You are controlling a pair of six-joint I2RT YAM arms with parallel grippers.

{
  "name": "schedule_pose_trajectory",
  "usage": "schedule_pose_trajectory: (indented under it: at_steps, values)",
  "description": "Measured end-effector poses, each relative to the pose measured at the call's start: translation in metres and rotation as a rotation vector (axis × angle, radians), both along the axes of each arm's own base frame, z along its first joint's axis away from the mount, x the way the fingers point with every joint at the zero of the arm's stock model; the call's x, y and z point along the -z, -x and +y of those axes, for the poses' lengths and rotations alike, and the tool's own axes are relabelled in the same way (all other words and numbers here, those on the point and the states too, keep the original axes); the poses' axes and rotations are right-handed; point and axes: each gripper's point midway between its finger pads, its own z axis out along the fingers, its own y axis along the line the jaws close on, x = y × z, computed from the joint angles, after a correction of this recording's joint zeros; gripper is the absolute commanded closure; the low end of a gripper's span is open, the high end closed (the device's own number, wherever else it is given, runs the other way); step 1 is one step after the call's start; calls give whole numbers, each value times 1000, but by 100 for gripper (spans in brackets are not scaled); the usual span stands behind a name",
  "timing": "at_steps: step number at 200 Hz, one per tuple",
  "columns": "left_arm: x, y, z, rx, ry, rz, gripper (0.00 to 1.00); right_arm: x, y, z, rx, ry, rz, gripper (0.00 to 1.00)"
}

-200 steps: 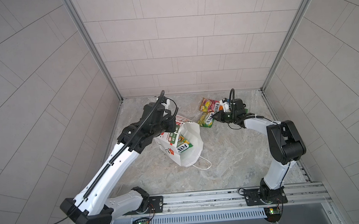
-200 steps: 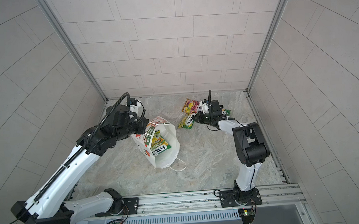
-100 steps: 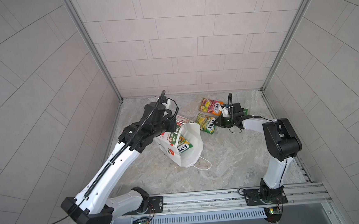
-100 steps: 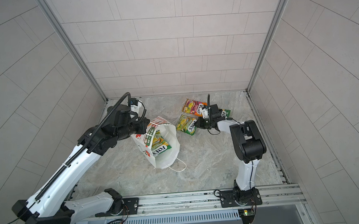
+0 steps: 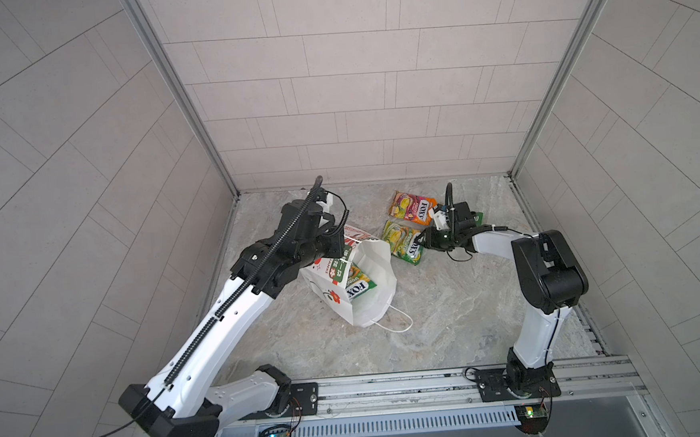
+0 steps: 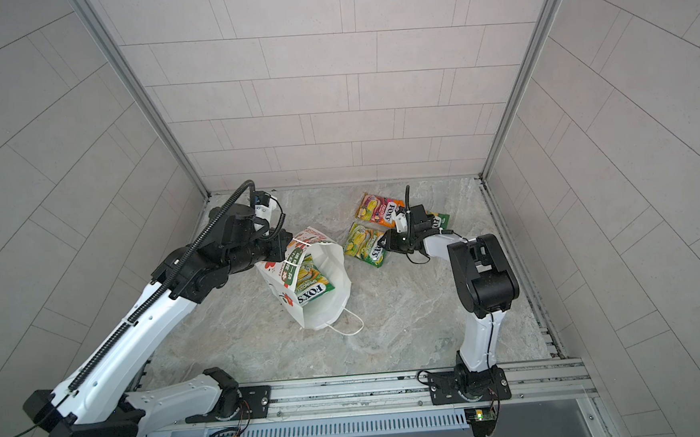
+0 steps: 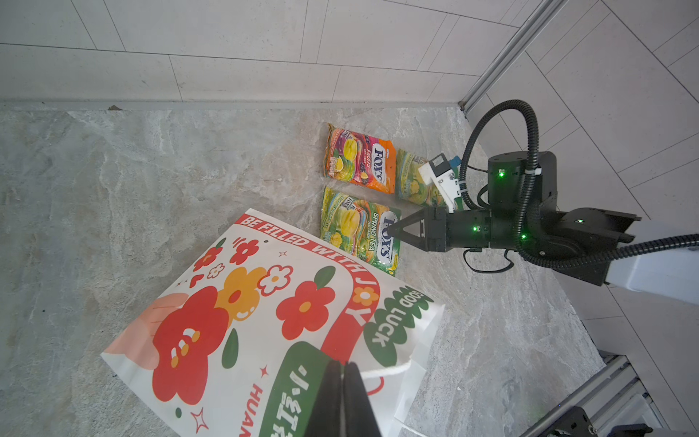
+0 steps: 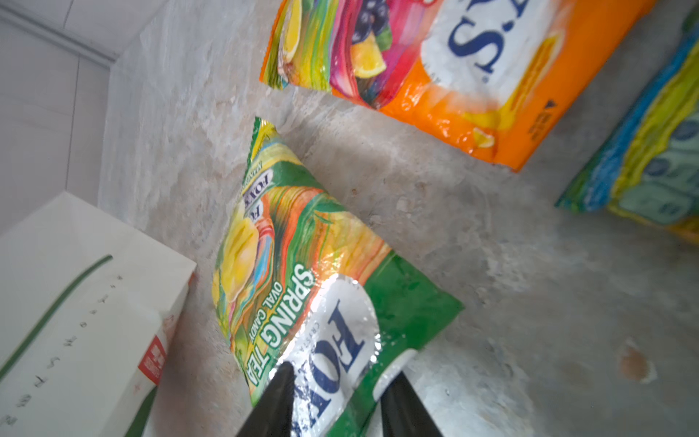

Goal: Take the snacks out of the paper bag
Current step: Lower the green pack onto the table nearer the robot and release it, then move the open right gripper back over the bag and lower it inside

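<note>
The white paper bag (image 5: 372, 309) leans on the floor with its mouth open upward, and one green-and-yellow snack (image 5: 360, 287) shows inside. My left gripper (image 7: 345, 369) is shut on the bag's rim by the cord handle. A green-and-yellow snack (image 8: 302, 272) lies flat on the floor just right of the bag. My right gripper (image 8: 340, 374) is open, its fingers standing apart on either side of this packet's near end. An orange snack (image 5: 412, 212) lies behind it. A third packet (image 5: 478, 218) is partly hidden by the right wrist.
The bag's loose cord handle (image 5: 396, 325) trails on the marble floor toward the front. Tiled walls close the back and both sides. A metal rail (image 5: 392, 385) with both arm bases runs along the front edge.
The right gripper, shut on the green-and-yellow packet earlier, has set it down flat beside the bag and its jaws have parted. The left gripper and bag have not moved.
</note>
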Motion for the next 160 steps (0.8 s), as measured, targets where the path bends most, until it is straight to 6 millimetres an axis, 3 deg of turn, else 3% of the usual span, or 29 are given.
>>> schedule_pose_trajectory:
  at_steps: [27, 52, 115, 160]
  values:
    - [0, 0, -1, 3, 2, 1, 100, 8, 6, -8, 18, 28, 21, 37]
    - [0, 0, -1, 5, 4, 1, 100, -2, 15, -17, 35, 64, 10, 33]
    - [-2, 0, -3, 11, 11, -2, 100, -104, 39, -20, 5, 53, -197, 32]
    - [-4, 0, -4, 17, 21, -7, 100, -146, 83, -9, -68, 1, -276, 32]
